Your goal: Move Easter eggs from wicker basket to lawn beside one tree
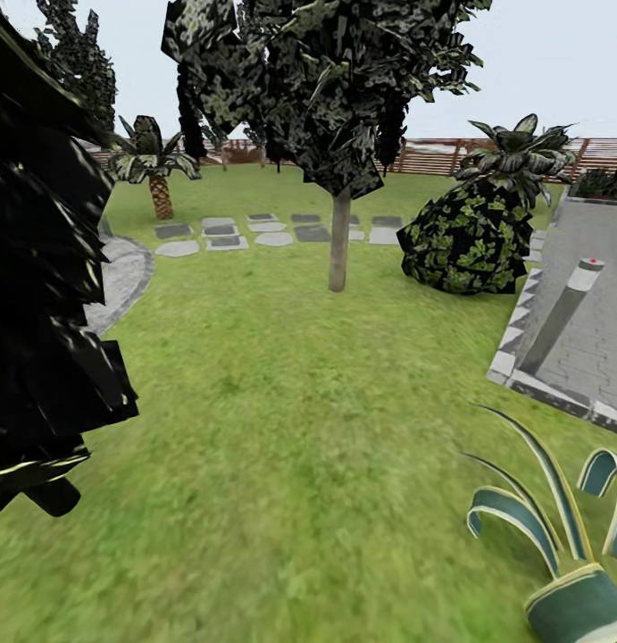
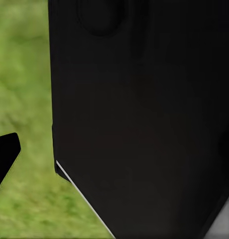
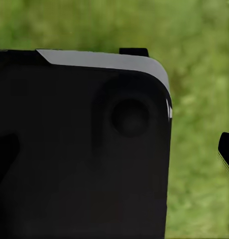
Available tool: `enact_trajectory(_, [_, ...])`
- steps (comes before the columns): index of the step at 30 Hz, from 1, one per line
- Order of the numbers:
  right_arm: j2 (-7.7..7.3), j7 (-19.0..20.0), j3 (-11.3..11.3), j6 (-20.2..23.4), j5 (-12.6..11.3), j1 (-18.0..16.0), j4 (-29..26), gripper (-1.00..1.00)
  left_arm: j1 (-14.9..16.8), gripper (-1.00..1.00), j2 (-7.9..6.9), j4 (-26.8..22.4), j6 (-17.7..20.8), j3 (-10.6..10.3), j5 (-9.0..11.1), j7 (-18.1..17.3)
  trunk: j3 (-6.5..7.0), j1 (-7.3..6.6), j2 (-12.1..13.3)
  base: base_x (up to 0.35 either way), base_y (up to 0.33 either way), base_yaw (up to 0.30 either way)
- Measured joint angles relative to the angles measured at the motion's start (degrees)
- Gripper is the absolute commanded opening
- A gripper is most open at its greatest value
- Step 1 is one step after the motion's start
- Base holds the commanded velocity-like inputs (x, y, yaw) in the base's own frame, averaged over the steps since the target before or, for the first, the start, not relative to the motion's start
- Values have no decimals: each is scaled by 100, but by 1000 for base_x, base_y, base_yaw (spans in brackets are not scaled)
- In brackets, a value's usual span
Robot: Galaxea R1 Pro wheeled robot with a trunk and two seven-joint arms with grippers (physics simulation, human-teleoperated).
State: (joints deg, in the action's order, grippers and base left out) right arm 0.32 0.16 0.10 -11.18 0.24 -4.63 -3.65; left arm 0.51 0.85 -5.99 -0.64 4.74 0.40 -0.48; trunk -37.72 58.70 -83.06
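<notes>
Where lawn (image 1: 281, 429) spreads, tree (image 1: 339, 241) stands (pale-trunked).

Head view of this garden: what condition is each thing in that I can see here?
Tree with the straight pale grey-brown trunk: upright on the lawn.
Bright green short-grass lawn: flat, bare around that tree.
Grey flat stepping stones: lying flat in the grass.
Grey bollard with a red top: leaning on the grey paved patio.
Short scaly-trunked palm: upright.
</notes>
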Motion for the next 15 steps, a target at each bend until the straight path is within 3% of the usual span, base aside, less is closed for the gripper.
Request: enact_trajectory(15, [20, 0, 0, -5, 0, 0, 8, 100, 0, 100, 0, 0, 0, 0, 0, 0, 0, 0, 0, 325, 0, 0])
